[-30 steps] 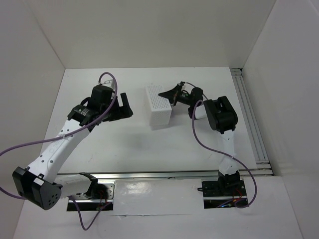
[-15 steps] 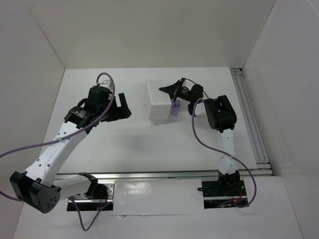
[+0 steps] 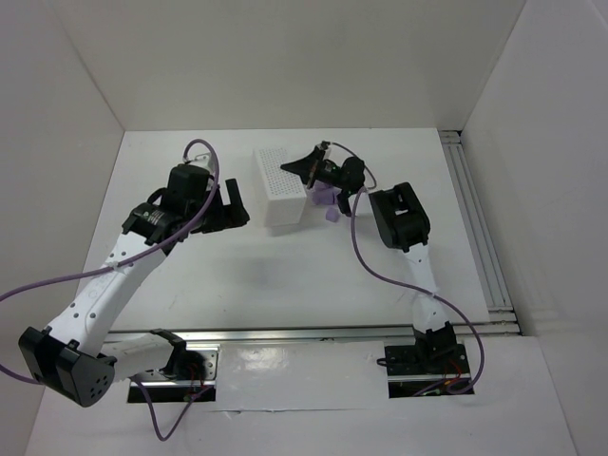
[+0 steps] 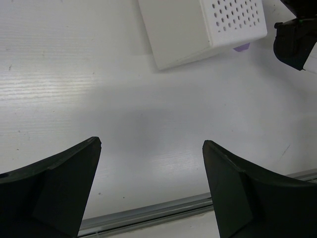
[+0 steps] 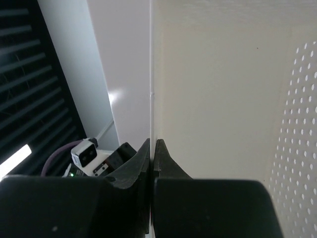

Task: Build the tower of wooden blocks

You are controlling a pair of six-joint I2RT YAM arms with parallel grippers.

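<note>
My right gripper [image 3: 304, 171] is shut on the thin wall of the white perforated tray [image 3: 281, 186], which it holds tipped up on edge above the table. In the right wrist view the fingertips [image 5: 159, 148] pinch that wall, and the tray [image 5: 223, 89] fills the right side. Small lilac wood blocks [image 3: 328, 198] lie in a loose cluster on the table just right of the tray, partly hidden by the right arm. A sliver of one block [image 4: 241, 47] peeks out beneath the tray [image 4: 183, 34]. My left gripper [image 3: 236, 203] hovers open left of the tray, nothing between its fingers [image 4: 74, 173]. No tower is in view.
White walls enclose the table on the left, back and right. An aluminium rail [image 3: 475, 228] runs along the right side and another rail [image 3: 313, 334] along the near edge, also seen from the left wrist [image 4: 148, 215].
The right gripper has carried the tray leftward and tipped it, uncovering the lilac blocks to its right. The left arm has barely shifted.
</note>
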